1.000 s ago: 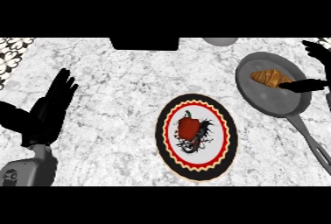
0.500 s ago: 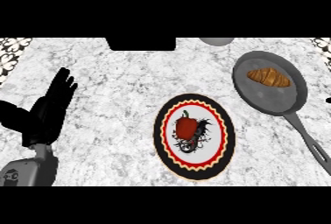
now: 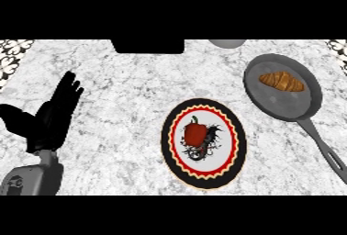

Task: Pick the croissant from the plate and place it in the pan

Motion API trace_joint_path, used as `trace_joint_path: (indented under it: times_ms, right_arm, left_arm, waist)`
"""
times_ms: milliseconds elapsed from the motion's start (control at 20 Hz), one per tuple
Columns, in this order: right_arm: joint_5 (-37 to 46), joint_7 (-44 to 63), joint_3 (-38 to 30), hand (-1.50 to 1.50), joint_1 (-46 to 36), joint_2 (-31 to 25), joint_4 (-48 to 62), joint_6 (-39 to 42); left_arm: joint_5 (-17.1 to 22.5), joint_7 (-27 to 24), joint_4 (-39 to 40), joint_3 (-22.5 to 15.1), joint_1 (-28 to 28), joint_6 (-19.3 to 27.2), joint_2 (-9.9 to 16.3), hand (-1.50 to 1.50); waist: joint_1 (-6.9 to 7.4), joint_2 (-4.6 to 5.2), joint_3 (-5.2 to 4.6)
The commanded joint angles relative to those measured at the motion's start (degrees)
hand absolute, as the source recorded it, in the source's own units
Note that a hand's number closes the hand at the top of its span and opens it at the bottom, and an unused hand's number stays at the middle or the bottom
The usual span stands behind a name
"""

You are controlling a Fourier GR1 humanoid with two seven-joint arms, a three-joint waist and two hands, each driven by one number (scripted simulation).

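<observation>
Forearm [image 3: 34, 176] at lower left, grey, cut off by the view's bottom edge. Left hand [image 3: 51, 119] just above it, black, fingers straight and spread, thumb out toward the left edge, resting over bare counter [image 3: 122, 92], holding nothing. Right hand nowhere in view. Plate [image 3: 203, 143] at centre, black rim with red zigzag border; red pepper [image 3: 196, 133] lying on it over a dark pattern too tangled to read. Pan [image 3: 283, 94] further back at right, grey, handle running down toward the right edge and clipped there. Croissant [image 3: 282, 81] inside pan, in its upper half, well apart from plate. Black block [image 3: 148, 46] and grey rounded object [image 3: 227, 43] at far edge, both cut off, not identifiable.
</observation>
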Motion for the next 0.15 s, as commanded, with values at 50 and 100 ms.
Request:
trace_joint_path:
  times_ms: [50,100]
  right_arm:
    - [-1.3,-3.4,1.7,-1.50,1.2,-0.3,-0.3,3.2]
    - [-1.9,-4.0,1.6,-1.50,2.8,-1.8,-1.0,6.1]
  left_arm:
    - [-1.6,0.5,-1.4,-1.2,-0.2,1.3,-1.0,0.00]
    - [1.5,4.2,-5.3,1.0,2.0,-1.1,1.8,0.00]
  waist:
    - [0.41,0.01,0.02]
    - [0.30,-0.20,-0.01]
